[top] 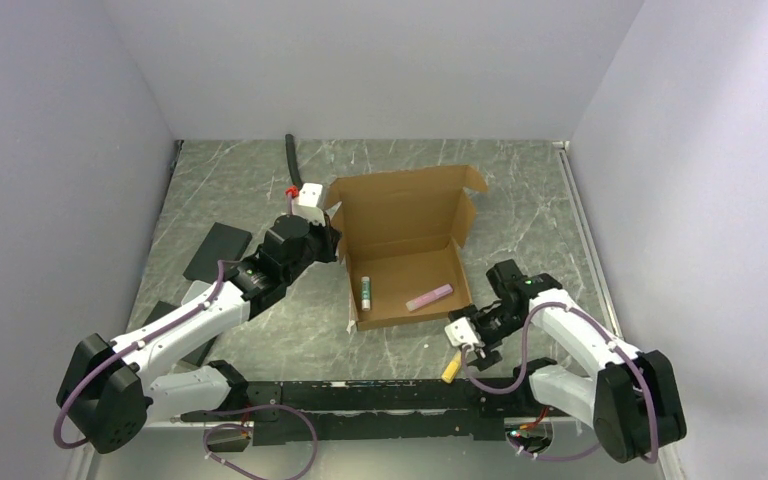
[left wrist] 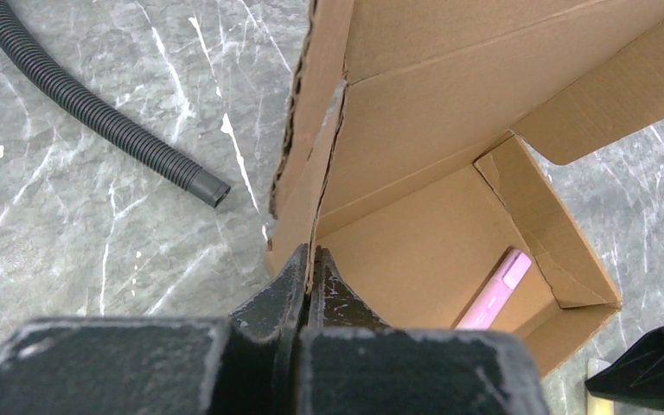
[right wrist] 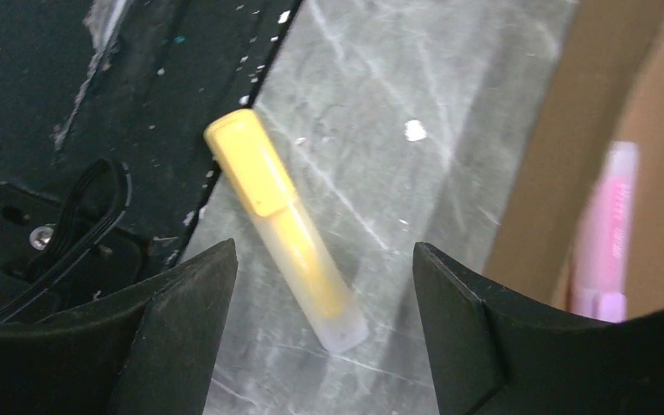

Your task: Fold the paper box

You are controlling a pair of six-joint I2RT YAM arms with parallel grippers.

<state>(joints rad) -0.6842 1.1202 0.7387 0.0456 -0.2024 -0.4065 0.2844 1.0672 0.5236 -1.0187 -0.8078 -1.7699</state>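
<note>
Top external: we saw the paper box (top: 405,240) open on the surface (top: 520,200), long axis running left-to-right, our left end effector (top: 330,240) at its left wall, the right end effector (top: 465,350) off its near-right corner. Left wrist: jaws pinched that wall. Right wrist: jaws stood wide astride a yellow marker (right wrist: 285,229), the box lying rightward.

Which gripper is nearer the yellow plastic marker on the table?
Right. The right gripper hangs open over the marker; the left gripper clamps a wall of the brown cardboard box.
</note>
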